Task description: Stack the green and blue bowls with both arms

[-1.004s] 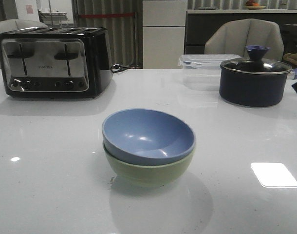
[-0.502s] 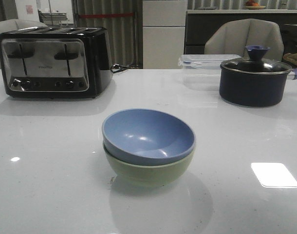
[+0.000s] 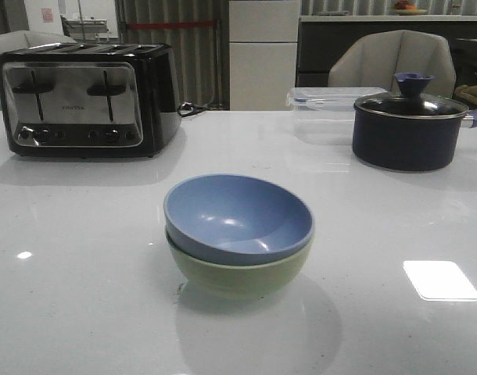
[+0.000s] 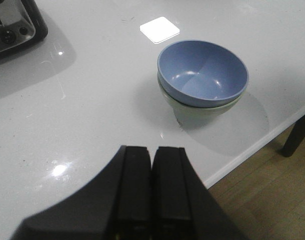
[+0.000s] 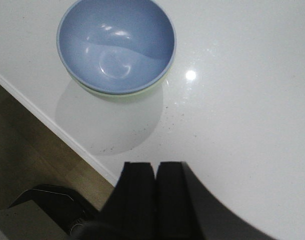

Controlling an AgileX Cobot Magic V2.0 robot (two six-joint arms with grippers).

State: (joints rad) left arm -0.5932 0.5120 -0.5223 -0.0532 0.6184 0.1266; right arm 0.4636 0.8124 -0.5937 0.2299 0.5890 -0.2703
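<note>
The dusty blue bowl (image 3: 238,212) sits nested inside the pale green bowl (image 3: 240,273) near the front middle of the white table. The stack also shows in the left wrist view, blue bowl (image 4: 202,73) over green bowl (image 4: 200,111), and in the right wrist view, blue bowl (image 5: 116,44) with a thin green rim (image 5: 142,93) showing. My left gripper (image 4: 152,150) is shut and empty, held above the table away from the bowls. My right gripper (image 5: 155,165) is shut and empty, also held clear of the bowls. Neither arm shows clearly in the front view.
A black and chrome toaster (image 3: 86,98) stands at the back left. A dark navy pot with a glass lid (image 3: 409,129) stands at the back right, with a clear plastic container (image 3: 332,105) beside it. The table's front edge (image 4: 262,140) runs close to the bowls.
A dark shape at the right edge of the front view has drawn mostly out of sight. The bowls have not moved.
</note>
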